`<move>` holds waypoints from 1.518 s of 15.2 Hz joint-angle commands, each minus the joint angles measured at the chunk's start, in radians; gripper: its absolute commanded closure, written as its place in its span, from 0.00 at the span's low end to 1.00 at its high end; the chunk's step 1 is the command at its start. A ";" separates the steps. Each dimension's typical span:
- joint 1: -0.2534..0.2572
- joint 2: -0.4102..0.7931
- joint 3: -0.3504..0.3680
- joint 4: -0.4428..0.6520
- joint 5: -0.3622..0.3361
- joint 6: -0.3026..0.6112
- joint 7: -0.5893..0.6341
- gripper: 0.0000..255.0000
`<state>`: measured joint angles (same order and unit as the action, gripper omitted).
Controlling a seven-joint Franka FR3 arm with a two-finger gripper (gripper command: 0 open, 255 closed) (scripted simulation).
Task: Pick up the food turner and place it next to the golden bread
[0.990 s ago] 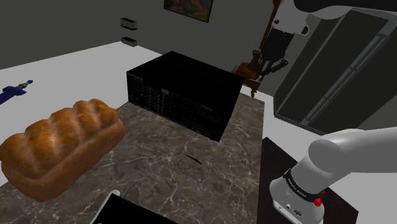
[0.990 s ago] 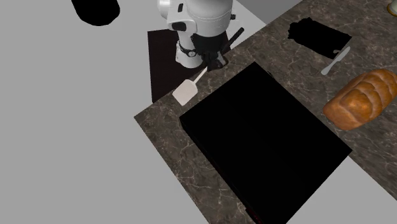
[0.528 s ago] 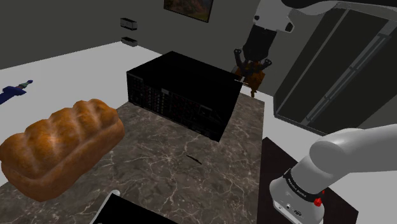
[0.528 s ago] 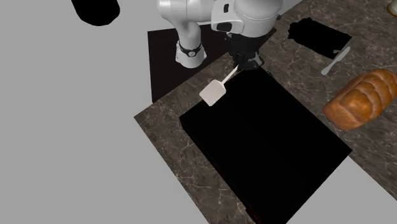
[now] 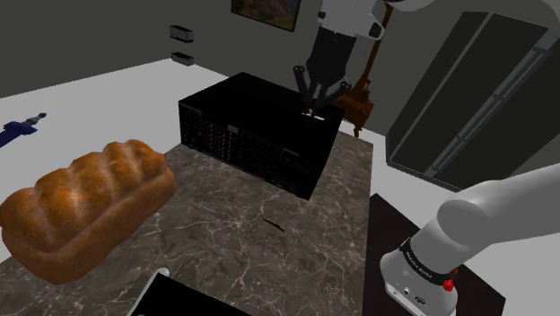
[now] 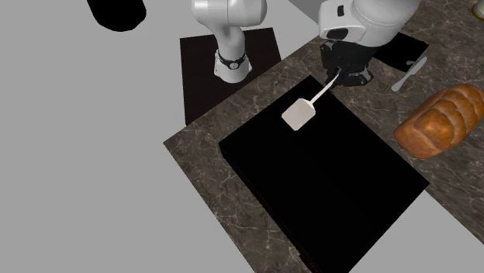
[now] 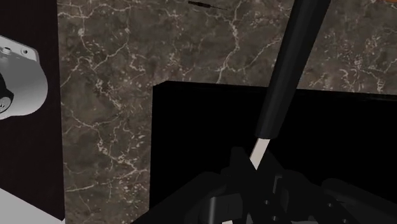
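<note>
From the second exterior view's left, you see the food turner with its pale flat blade [image 6: 299, 114] hanging over a corner of the large black box [image 6: 326, 186], which sits on the dark marbled stone counter [image 6: 200, 153]. Its long axis slants from the blade at lower left up to the right. There your all-black two-finger gripper [image 6: 335, 75] is closed narrowly on the thin white shaft. The golden-brown bread loaf [image 6: 438, 120] lies well apart, further right. In the wrist view, the turner's black handle [image 7: 289, 70] extends beyond the grip.
</note>
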<state>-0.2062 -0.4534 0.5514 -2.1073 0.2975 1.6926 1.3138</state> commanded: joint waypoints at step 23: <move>0.155 0.690 0.385 0.472 -0.429 0.106 0.642 1.00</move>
<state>-0.0480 0.2364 0.9381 -1.6216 -0.1304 1.7844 1.9573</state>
